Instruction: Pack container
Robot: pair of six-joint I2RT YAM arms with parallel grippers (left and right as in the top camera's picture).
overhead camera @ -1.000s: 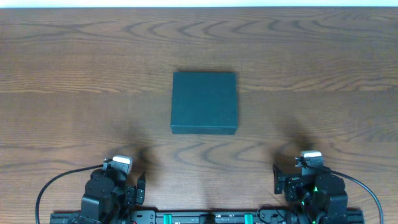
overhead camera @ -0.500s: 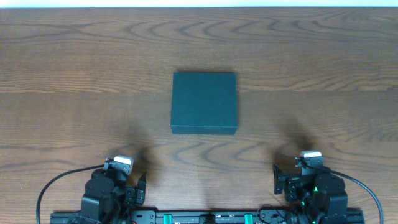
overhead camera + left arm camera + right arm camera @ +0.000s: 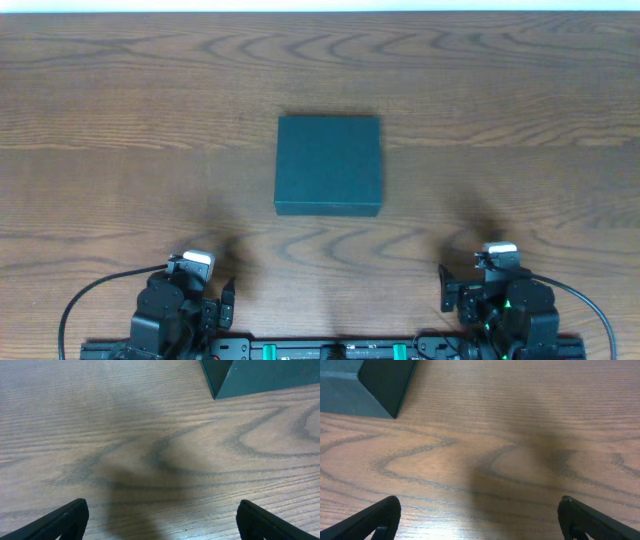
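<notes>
Sitting closed, container (image 3: 328,165) well apart from spread left fingers (image 3: 62,520), right fingers (image 3: 377,520).

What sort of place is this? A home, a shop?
Most likely a robotics lab workbench. There is a wood-grain table, with a left arm and a right arm mounted at its near edge, and a single closed teal container set out in front of them.
</notes>
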